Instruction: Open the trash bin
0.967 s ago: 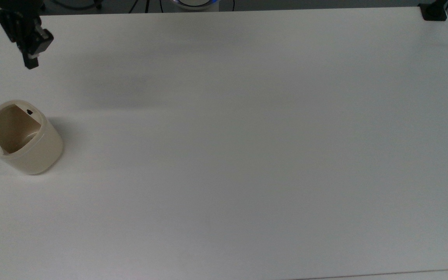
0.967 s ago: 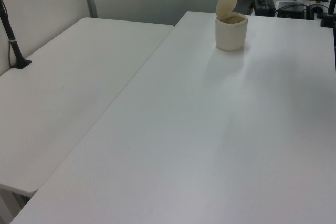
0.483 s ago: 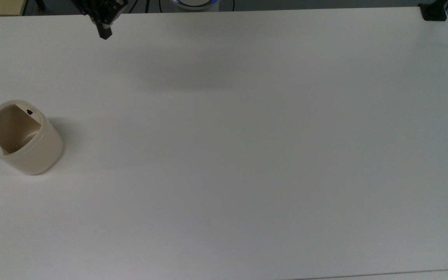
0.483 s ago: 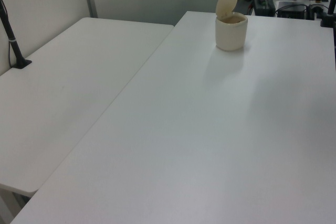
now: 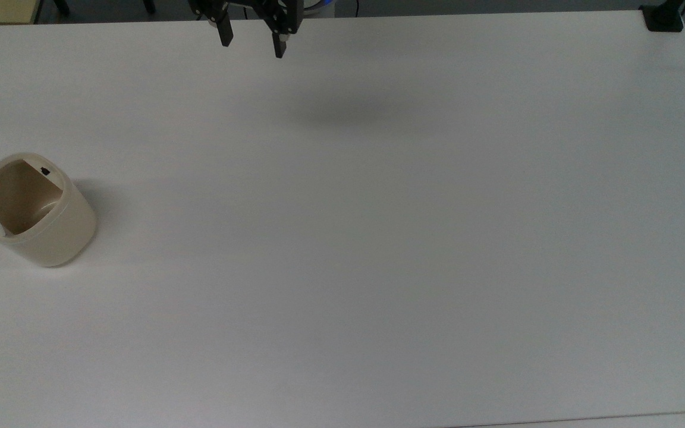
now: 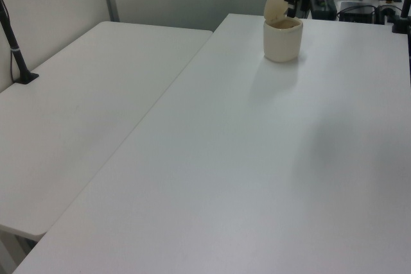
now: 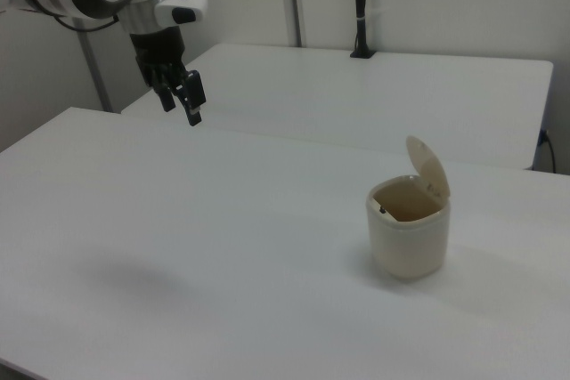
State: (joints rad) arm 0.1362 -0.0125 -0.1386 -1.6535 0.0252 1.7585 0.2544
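While trash bin (image 5: 39, 217) stands on worktop (image 5: 378, 238) with lid (image 7: 428, 166) raised (interior exposed), gripper (image 5: 252, 43) hangs well apart, fingers spread, empty.

Arm raised, gripper (image 5: 251, 43) pointing down, fingers (image 5: 225, 35) spread apart, holding nothing

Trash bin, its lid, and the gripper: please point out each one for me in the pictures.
trash bin (image 7: 408, 239): right view, on the front wall of its body.
lid (image 7: 429, 166): right view, on the raised flap's inner face.
gripper (image 5: 252, 43): top view, midway between the two open jaws.
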